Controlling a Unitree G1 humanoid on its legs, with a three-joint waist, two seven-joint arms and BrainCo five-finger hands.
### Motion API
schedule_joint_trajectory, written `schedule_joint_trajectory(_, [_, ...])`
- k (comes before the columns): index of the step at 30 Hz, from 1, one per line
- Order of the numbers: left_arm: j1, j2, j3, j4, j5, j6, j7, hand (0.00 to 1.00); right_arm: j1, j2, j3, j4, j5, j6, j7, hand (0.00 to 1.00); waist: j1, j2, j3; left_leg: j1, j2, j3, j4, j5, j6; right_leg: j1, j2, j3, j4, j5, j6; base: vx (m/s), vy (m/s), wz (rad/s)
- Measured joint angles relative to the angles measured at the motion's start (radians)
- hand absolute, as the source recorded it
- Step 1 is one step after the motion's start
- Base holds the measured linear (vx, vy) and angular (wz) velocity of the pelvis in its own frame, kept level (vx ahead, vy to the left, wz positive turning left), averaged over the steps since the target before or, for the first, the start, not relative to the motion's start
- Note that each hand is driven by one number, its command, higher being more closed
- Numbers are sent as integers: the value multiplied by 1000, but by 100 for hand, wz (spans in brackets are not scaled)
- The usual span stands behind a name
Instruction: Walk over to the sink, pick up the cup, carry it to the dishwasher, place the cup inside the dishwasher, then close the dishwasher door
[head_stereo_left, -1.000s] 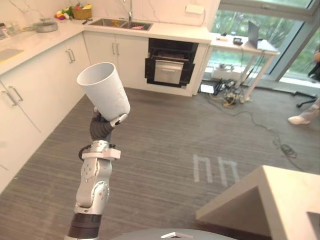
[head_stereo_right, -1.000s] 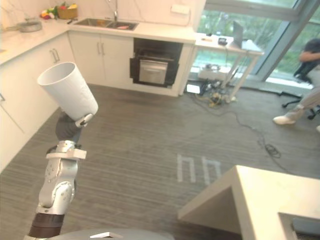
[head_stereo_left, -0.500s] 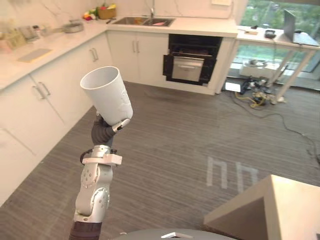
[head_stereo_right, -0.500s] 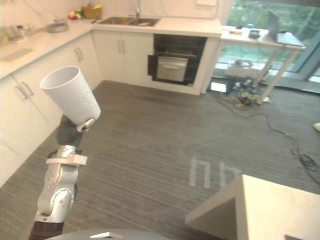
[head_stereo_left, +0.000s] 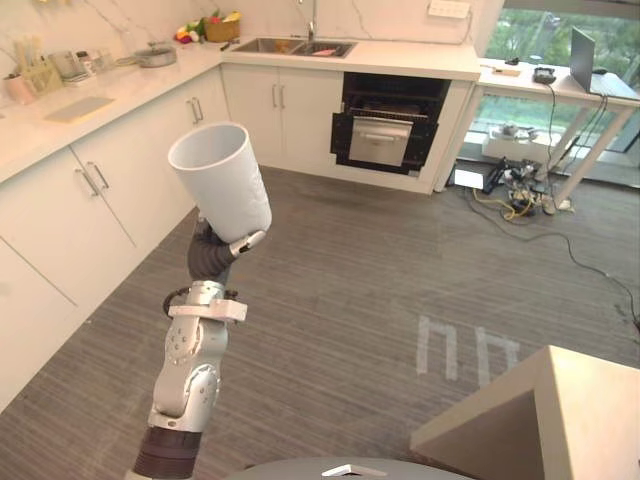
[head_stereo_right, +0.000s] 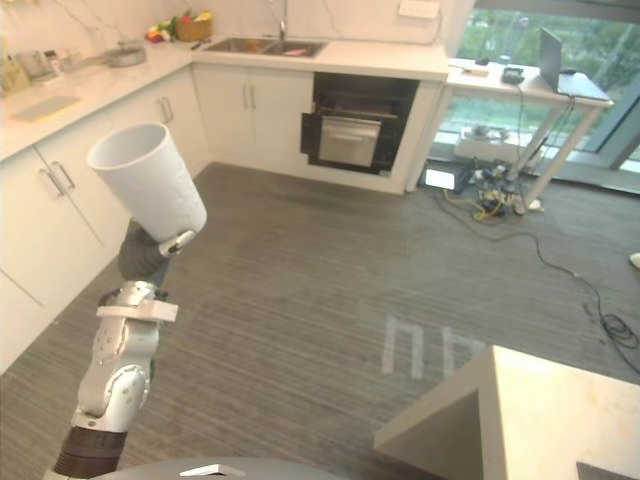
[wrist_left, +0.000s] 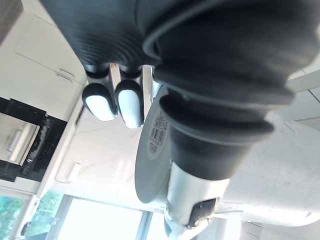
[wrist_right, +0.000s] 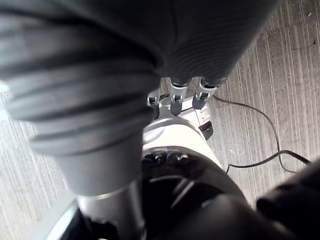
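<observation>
White cup, mouth up and tilted, clasped at its base by the lifted left hand, well apart from the dishwasher, probably held high for safe carrying; right hand idle, open and empty.

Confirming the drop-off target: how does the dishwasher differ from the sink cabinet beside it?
The dishwasher is black with a dark cavity and a silver panel; the sink cabinet is plain white. The dishwasher looks open; the sink cabinet's doors are shut. The sink cabinet has upright handles; the dishwasher's panel has a level bar. Both sit side by side under the white counter. The cup is in the left robot hand.
</observation>
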Motion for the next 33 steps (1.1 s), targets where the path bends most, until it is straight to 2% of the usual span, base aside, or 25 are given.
schedule_joint_trajectory(2, [1, 5, 1, 12, 0, 2, 1, 100, -8, -3, 15, 0, -9, 0, 0, 0, 5, -9, 4, 1, 6, -10, 0, 2, -2, 9, 6, -15, -3, -5, -3, -30, -36, 16])
schedule_joint_trajectory(3, [0, 3, 54, 43, -5, 5, -31, 100, -32, 24, -9, 79, -68, -42, 2, 0, 27, -59, -5, -16, 22, -48, -1, 15, -14, 24, 22, -58, -22, -3, -1, 0, 0, 0])
schedule_joint_trajectory(9, [0, 2, 54, 43, -5, 4, -30, 100, -32, 30, -31, 80, -73, -43, 1, 0, 23, -60, -4, -15, 22, -42, -1, 14, -16, 22, 25, -50, -22, -1, 1, 6, 4, -3])
schedule_joint_trajectory(21, [2, 2, 53, 73, -5, -24, -5, 100, -14, 71, -126, 80, -26, -51, 1, 0, 0, -70, 1, 14, 39, -25, 0, 7, -24, 7, 42, 6, 28, -29, -28, 0, -5, -9])
schedule_joint_trajectory(33, [21, -19, 23, -37, -5, -24, -6, 100, 20, 71, -114, 69, 13, -42, 1, 0, 15, -69, -13, -7, 48, -16, 0, 14, -23, -14, 48, 32, 41, -26, -29, -25, -3, -2])
